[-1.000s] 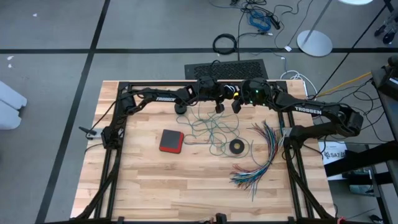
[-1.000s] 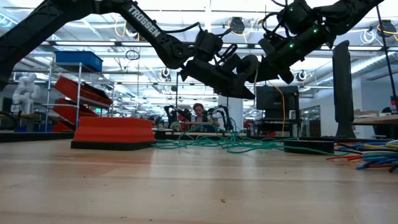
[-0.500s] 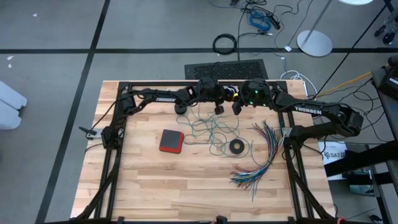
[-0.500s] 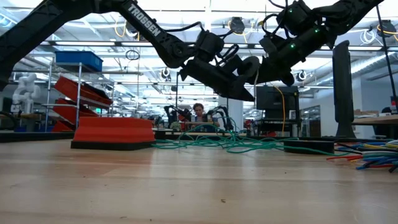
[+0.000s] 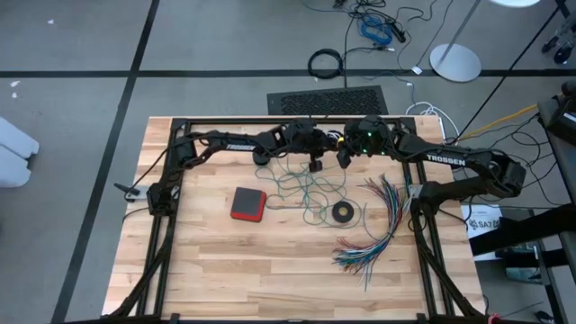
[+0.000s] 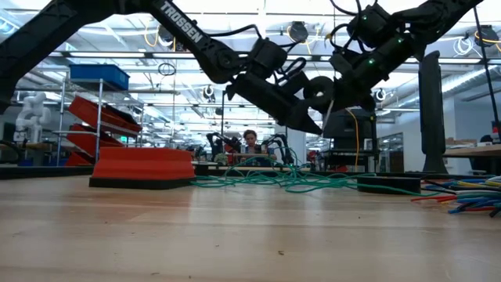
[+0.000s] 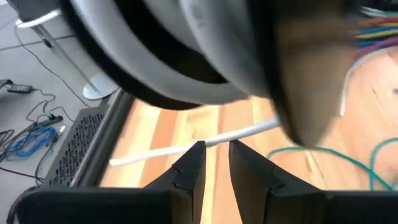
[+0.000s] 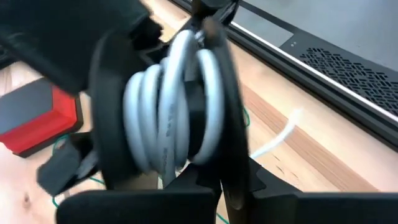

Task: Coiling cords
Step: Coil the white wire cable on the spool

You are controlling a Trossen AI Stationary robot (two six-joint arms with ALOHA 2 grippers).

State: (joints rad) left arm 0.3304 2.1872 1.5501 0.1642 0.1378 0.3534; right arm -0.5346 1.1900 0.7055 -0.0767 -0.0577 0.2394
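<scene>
The round black-and-white piece [image 8: 168,112] carries several turns of the white cord [image 8: 273,140] and hangs above the table's far middle. My right gripper [image 5: 345,155] is shut on it. The cord's loose tail [image 7: 155,152] slants down from the piece. My left gripper [image 7: 216,148] stands just beside the piece [image 6: 318,92]. Its fingers are a narrow gap apart, with the tail crossing right at their tips. The teal-green cord [image 5: 306,189] lies in a loose tangle on the wood below. My left gripper has the white cord's tail [image 7: 214,140] lying crosswise at its fingertips, not between their inner faces. Whether the tips touch it I cannot tell. My right gripper pinches the black rim [image 8: 225,168] of the round piece between its two fingers. The fingers come slanting down from the table's right. The piece stands on edge, lifted clear of the table.
A red flat box [image 5: 247,203] lies left of the tangle and a small black ring [image 5: 342,212] right of it. A fan of multicoloured wires [image 5: 378,225] spreads toward the right edge. The near half of the table holds nothing but part of that fan.
My left gripper has sunk toward the table's near side and tipped further down. My right gripper has tipped a little with the piece, staying in place. Neither gripper's finger gap has changed.
</scene>
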